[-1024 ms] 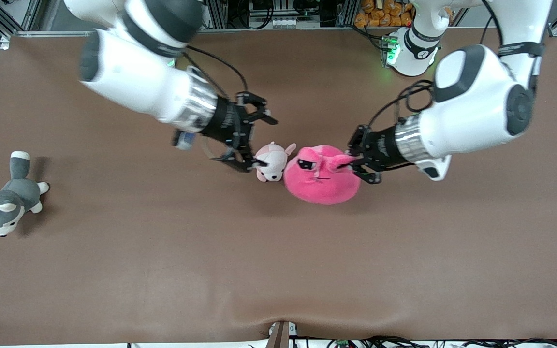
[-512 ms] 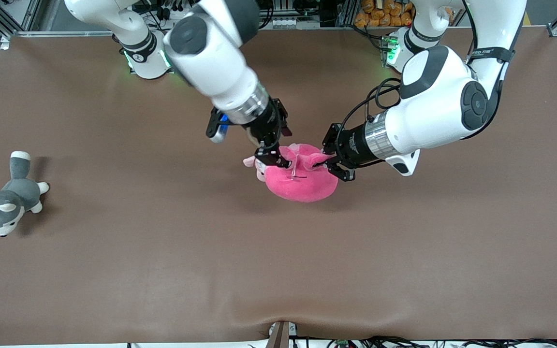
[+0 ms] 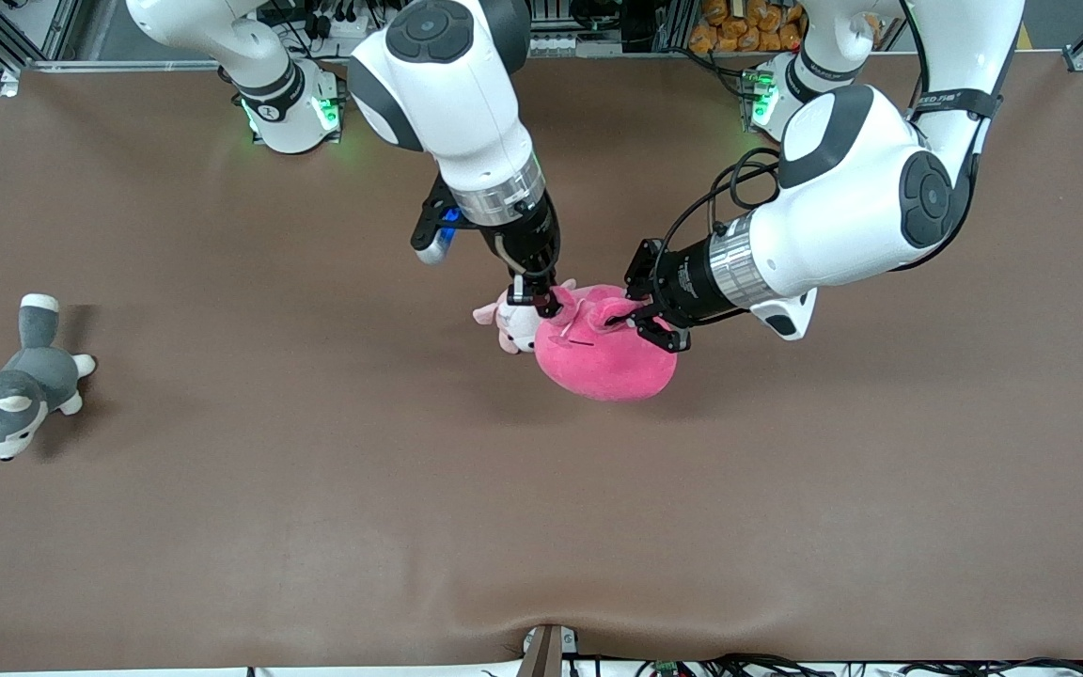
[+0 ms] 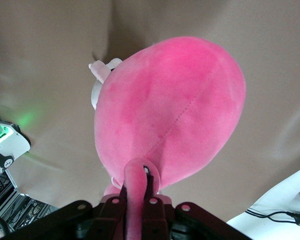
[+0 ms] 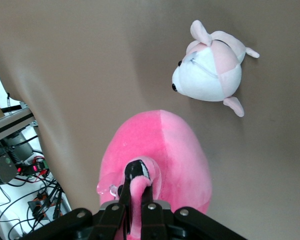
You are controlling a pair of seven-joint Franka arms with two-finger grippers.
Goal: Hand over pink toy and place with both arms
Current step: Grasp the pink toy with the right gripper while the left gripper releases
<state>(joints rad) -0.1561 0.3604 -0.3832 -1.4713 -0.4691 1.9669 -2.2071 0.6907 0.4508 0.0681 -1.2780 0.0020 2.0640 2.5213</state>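
While both arms meet over the middle of the tabletop (image 3: 222, 489), the scene reads across the front view as follows.

Husky plush (image 3: 10, 395): grey and white, lying on the brown tabletop at the right arm's end, well apart from everything else.

Right arm: it comes down from its base at the top of the front view and reaches to the middle of the tabletop.

Right gripper (image 3: 541, 299): over the pale puppy plush and the edge of the pink toy; its jaws are clenched on a thin pink flap of the pink toy, as the right wrist view (image 5: 135, 200) shows.

Puppy plush (image 3: 509, 322): small, pale pink and white, lying on the tabletop just beside the pink toy toward the right arm's end, partly hidden by the right gripper; in the right wrist view (image 5: 212, 75) it lies clear of the pink body.

Pink toy (image 3: 607, 353): round hot-pink plush over the middle of the tabletop, gripped at two points of its upper side by both grippers; its underside is clear of the tabletop.

Left gripper (image 3: 640, 324): at the pink toy's side toward the left arm's end; its jaws are clenched on another pink flap of the toy, seen in the left wrist view (image 4: 135, 195).

Left arm: it reaches in from its base at the top of the front view.
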